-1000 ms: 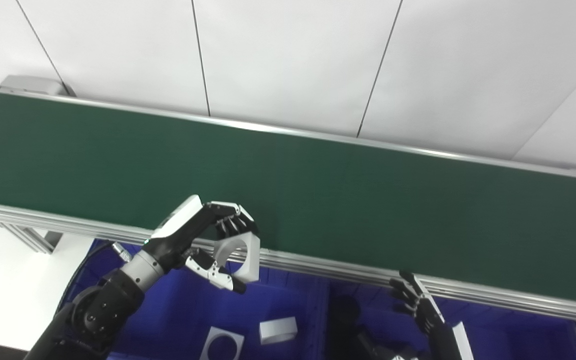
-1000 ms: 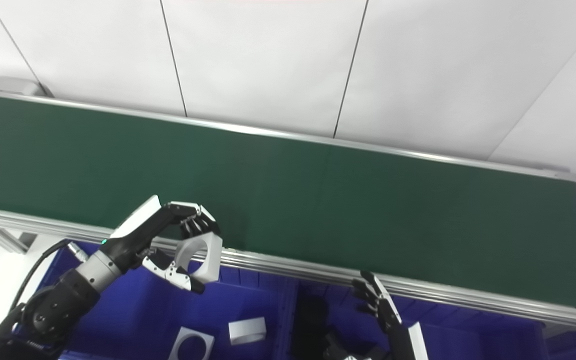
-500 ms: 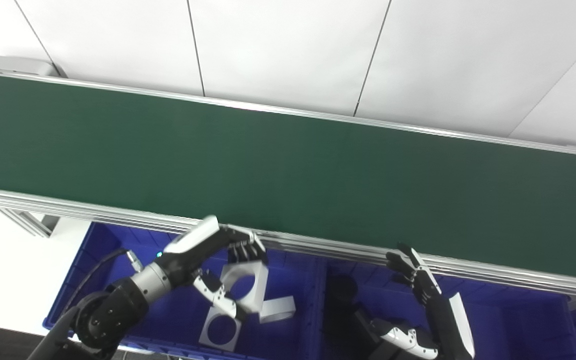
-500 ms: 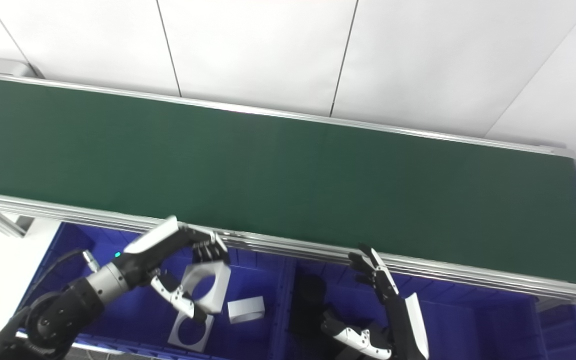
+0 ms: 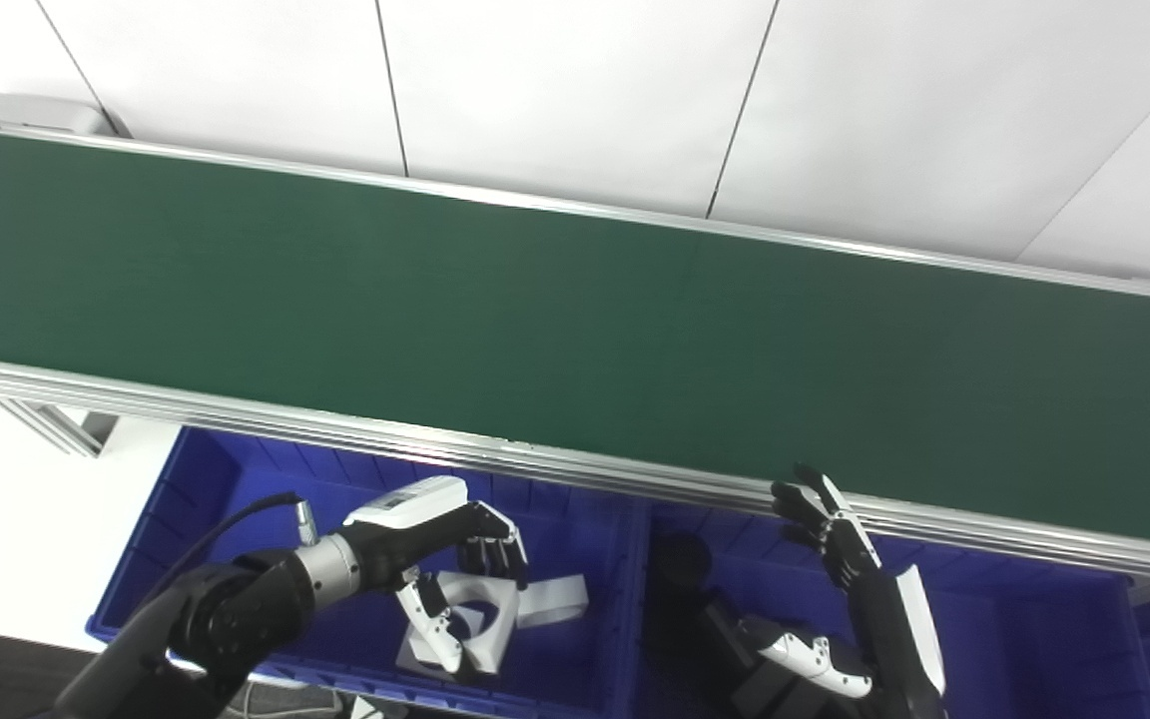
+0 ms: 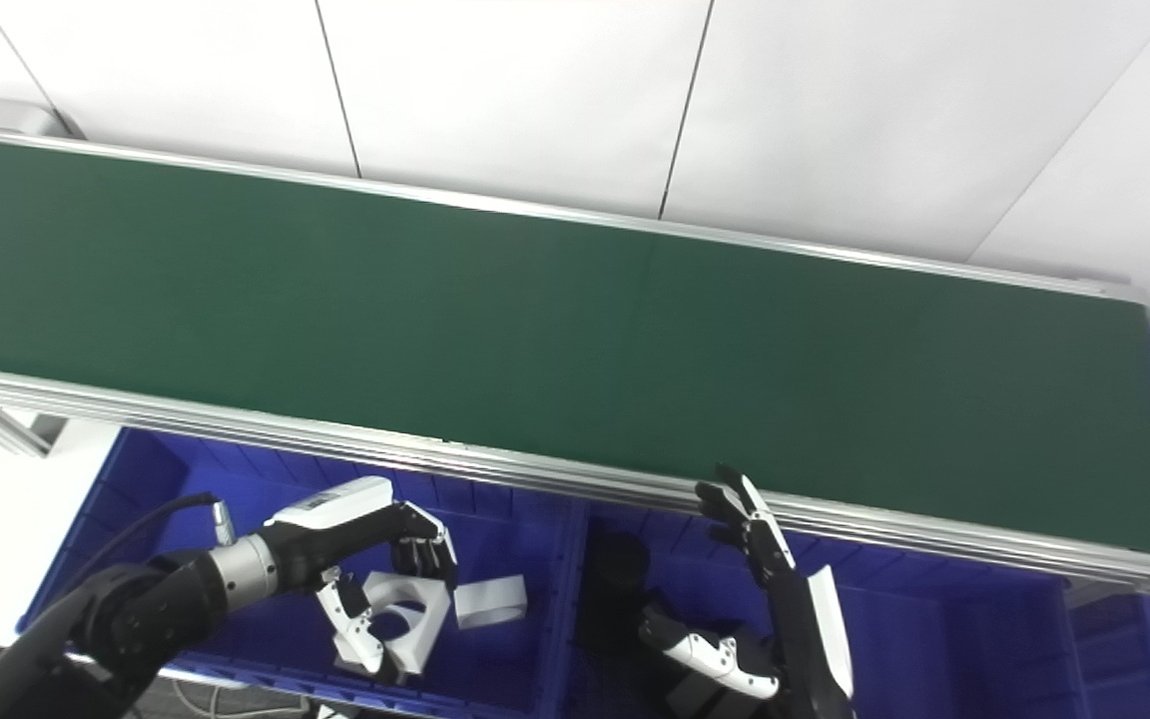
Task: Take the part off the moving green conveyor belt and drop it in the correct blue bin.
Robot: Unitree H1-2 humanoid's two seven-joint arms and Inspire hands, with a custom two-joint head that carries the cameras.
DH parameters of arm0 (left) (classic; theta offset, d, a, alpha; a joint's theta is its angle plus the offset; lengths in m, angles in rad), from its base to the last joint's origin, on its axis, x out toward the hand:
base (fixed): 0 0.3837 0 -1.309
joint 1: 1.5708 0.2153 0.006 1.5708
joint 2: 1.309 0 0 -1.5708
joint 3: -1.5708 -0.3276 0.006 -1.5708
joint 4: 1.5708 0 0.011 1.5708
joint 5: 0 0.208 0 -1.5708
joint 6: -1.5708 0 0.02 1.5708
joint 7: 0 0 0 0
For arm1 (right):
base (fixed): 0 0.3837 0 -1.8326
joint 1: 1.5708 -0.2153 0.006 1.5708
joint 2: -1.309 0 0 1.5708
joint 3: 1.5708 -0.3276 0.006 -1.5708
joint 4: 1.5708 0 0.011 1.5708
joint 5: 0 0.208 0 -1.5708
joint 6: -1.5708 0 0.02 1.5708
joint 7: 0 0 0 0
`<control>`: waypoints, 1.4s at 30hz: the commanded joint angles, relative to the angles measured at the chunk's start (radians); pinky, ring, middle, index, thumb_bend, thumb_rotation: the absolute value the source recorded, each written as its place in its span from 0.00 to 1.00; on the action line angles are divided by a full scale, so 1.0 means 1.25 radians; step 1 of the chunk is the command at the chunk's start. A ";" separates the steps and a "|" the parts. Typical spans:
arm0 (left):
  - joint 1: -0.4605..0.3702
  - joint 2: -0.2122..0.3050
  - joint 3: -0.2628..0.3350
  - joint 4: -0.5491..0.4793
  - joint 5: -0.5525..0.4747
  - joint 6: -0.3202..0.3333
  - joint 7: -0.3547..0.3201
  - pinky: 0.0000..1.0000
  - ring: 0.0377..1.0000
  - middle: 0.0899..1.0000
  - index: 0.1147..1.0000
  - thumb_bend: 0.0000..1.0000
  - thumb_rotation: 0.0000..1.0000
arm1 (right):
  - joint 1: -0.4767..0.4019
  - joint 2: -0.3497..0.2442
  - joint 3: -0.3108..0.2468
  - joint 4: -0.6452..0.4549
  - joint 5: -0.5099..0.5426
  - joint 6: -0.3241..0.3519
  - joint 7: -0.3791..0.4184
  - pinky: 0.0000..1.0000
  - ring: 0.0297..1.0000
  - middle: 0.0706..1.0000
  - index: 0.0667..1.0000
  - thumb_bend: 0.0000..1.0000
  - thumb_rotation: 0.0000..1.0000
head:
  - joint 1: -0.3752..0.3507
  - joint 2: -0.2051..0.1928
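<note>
- The left hand (image 5: 445, 589) has come down from belt height, where it was a second ago, and is now low inside the left bin (image 5: 191, 519), its fingers curled around the white ring part (image 5: 480, 624).
- That part has travelled with it: a moment back it hung over the belt's near rail, and now it sits down among the parts already in the bin, just beside a small white block (image 5: 555, 604) and over another ring piece.
- The grip looks looser than before, thumb below and fingers on top, but I'd say the hand has not let go yet.
- The whole view has tilted down too, so more of the bins shows; that is the head moving, not the belt (image 5: 575, 300).
- The belt carries nothing in view.
- The right hand (image 5: 825, 524) waits with fingers spread and empty, up near the rail above the right bin (image 5: 1034, 639).
- To my eye only the release is left.
</note>
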 commanded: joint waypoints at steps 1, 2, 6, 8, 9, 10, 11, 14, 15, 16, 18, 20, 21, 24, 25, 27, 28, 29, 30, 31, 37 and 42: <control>-0.016 0.012 -0.005 -0.020 0.021 0.017 -0.008 0.69 0.76 0.77 0.68 0.64 0.12 | 0.001 0.003 -0.006 -0.023 -0.003 0.004 0.005 0.80 0.82 0.83 0.92 0.90 0.55 | 0.001 -0.001; -0.017 0.013 -0.007 -0.020 0.025 0.019 -0.011 0.71 0.79 0.80 0.73 0.68 0.19 | 0.002 0.004 -0.006 -0.024 -0.007 0.005 0.005 0.80 0.82 0.83 0.91 0.90 0.55 | 0.000 -0.002; -0.011 0.008 0.004 -0.016 -0.003 0.004 -0.004 0.75 0.84 0.86 0.84 0.79 0.39 | 0.006 0.006 -0.004 -0.029 -0.002 0.008 0.010 0.79 0.82 0.83 0.92 0.90 0.55 | -0.005 -0.004; 0.000 0.001 0.018 -0.031 -0.046 0.017 -0.011 0.77 0.86 0.88 0.88 0.83 0.43 | 0.006 0.005 -0.004 -0.028 0.001 0.005 0.011 0.77 0.81 0.83 0.91 0.90 0.55 | -0.006 -0.004; 0.006 -0.002 0.026 -0.040 -0.069 0.027 -0.016 0.78 0.88 0.91 0.90 0.85 0.43 | 0.006 0.004 -0.003 -0.027 0.004 0.005 0.013 0.76 0.81 0.83 0.91 0.90 0.54 | -0.006 -0.004; 0.015 -0.008 0.036 -0.048 -0.107 0.036 -0.022 0.79 0.89 0.92 0.92 0.86 0.43 | 0.006 0.003 -0.003 -0.027 0.004 0.005 0.014 0.76 0.81 0.83 0.91 0.90 0.54 | -0.005 -0.003; 0.020 -0.013 0.043 -0.054 -0.133 0.042 -0.026 0.77 0.89 0.95 0.95 0.89 0.45 | 0.006 0.002 -0.003 -0.027 0.004 0.005 0.015 0.75 0.80 0.82 0.91 0.90 0.54 | -0.005 -0.003; 0.033 -0.026 0.057 -0.060 -0.216 0.047 -0.035 0.77 0.91 0.98 0.99 0.91 0.48 | 0.008 0.001 -0.004 -0.032 -0.003 0.013 0.020 0.72 0.80 0.82 0.91 0.90 0.55 | -0.006 -0.004; 0.036 -0.030 0.060 -0.061 -0.238 0.046 -0.036 0.78 0.92 0.99 1.00 0.90 0.47 | 0.009 0.001 -0.004 -0.034 -0.002 0.015 0.023 0.73 0.80 0.82 0.91 0.90 0.54 | -0.006 -0.004; 0.040 -0.034 0.063 -0.064 -0.260 0.047 -0.038 0.79 0.93 1.00 1.00 0.90 0.46 | 0.009 0.001 -0.004 -0.034 -0.002 0.016 0.025 0.72 0.80 0.82 0.91 0.90 0.54 | -0.009 -0.005; 0.046 -0.042 0.066 -0.070 -0.291 0.046 -0.038 0.80 0.94 1.00 1.00 0.90 0.46 | 0.008 0.001 -0.005 -0.033 -0.004 0.015 0.029 0.72 0.80 0.81 0.90 0.90 0.53 | -0.011 -0.006; 0.054 -0.057 0.066 -0.073 -0.332 0.040 -0.039 0.82 0.93 1.00 1.00 0.91 0.43 | 0.007 -0.001 -0.003 -0.033 0.002 0.020 0.038 0.70 0.79 0.81 0.90 0.90 0.52 | -0.013 -0.009; 0.058 -0.065 0.064 -0.075 -0.353 0.038 -0.041 0.82 0.92 1.00 1.00 0.91 0.42 | 0.007 -0.001 -0.001 -0.033 0.007 0.024 0.043 0.69 0.79 0.81 0.90 0.91 0.51 | -0.013 -0.009; 0.067 -0.089 0.060 -0.070 -0.383 0.020 -0.033 0.82 0.91 0.99 1.00 0.90 0.36 | 0.005 -0.003 0.004 -0.034 0.005 0.036 0.054 0.68 0.78 0.81 0.90 0.91 0.50 | -0.015 -0.016; 0.071 -0.095 0.060 -0.068 -0.387 0.013 -0.028 0.83 0.91 0.98 1.00 0.89 0.34 | 0.006 -0.003 0.005 -0.035 0.000 0.039 0.056 0.68 0.78 0.81 0.90 0.92 0.51 | -0.015 -0.016; 0.086 -0.113 0.067 -0.071 -0.403 0.014 -0.017 0.86 0.92 0.96 1.00 0.88 0.31 | 0.007 0.000 0.007 -0.038 -0.004 0.049 0.060 0.69 0.78 0.81 0.89 0.92 0.50 | -0.018 -0.021; 0.092 -0.117 0.070 -0.069 -0.404 0.012 -0.013 0.86 0.92 0.96 1.00 0.88 0.31 | 0.007 0.002 0.008 -0.038 -0.010 0.051 0.060 0.69 0.78 0.81 0.89 0.92 0.50 | -0.021 -0.026; 0.096 -0.120 0.071 -0.068 -0.403 0.010 -0.010 0.87 0.93 0.97 1.00 0.88 0.30 | 0.007 0.004 0.009 -0.039 -0.014 0.053 0.059 0.68 0.78 0.81 0.90 0.92 0.50 | -0.021 -0.026; 0.096 -0.122 0.073 -0.060 -0.397 0.000 -0.006 0.88 0.94 0.97 1.00 0.88 0.30 | 0.008 0.006 0.009 -0.040 -0.019 0.057 0.059 0.68 0.77 0.81 0.90 0.92 0.50 | -0.022 -0.028; 0.096 -0.122 0.073 -0.053 -0.393 -0.008 -0.003 0.89 0.95 0.98 1.00 0.87 0.29 | 0.008 0.007 0.009 -0.041 -0.022 0.061 0.059 0.67 0.77 0.81 0.90 0.93 0.50 | -0.022 -0.028; 0.091 -0.130 0.100 0.005 -0.404 -0.049 0.023 0.89 0.96 1.00 1.00 0.85 0.28 | 0.018 0.013 0.012 -0.056 -0.054 0.079 0.052 0.69 0.80 0.84 0.91 0.91 0.50 | -0.023 -0.033; 0.097 -0.125 0.103 -0.012 -0.402 -0.015 0.027 0.87 0.98 1.00 1.00 0.88 0.31 | 0.027 0.018 0.008 -0.068 -0.073 0.087 0.048 0.72 0.82 0.85 0.93 0.90 0.51 | -0.025 -0.031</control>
